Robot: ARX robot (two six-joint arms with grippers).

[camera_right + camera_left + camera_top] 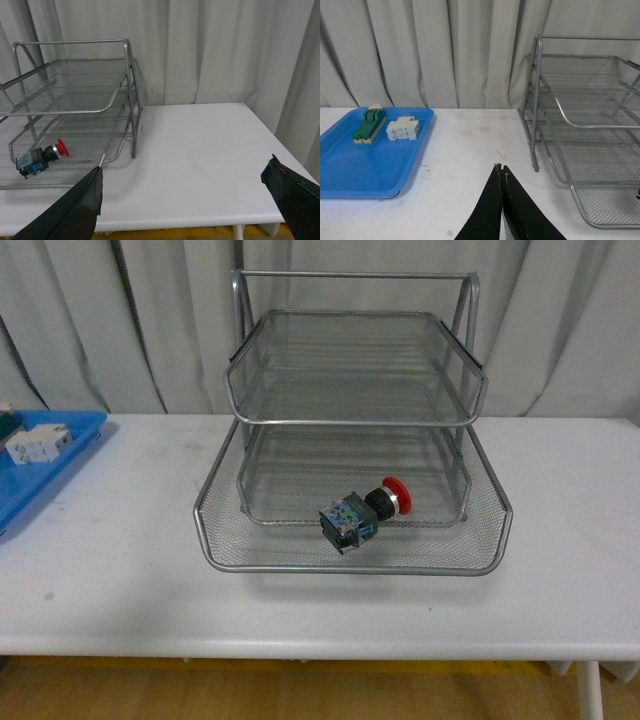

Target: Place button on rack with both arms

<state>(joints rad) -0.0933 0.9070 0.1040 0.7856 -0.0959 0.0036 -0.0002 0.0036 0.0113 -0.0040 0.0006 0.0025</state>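
Note:
The button (364, 511), red cap with a dark body and blue parts, lies on its side in the bottom tier of the silver wire rack (352, 562), near the front edge. The right wrist view shows the same button (39, 158) inside the rack (75, 109). My right gripper (185, 172) is open and empty over bare table, to the right of the rack. My left gripper (501, 168) is shut with nothing in it, over the table between the blue tray and the rack (580, 125). Neither arm appears in the front view.
A flat blue tray (365, 165) sits at the table's left, holding a white block (403, 128) and a green-and-cream component (369, 126). The front view shows that tray (60, 465) too. Grey curtains hang behind. The table's right edge (280, 165) is close to the right gripper.

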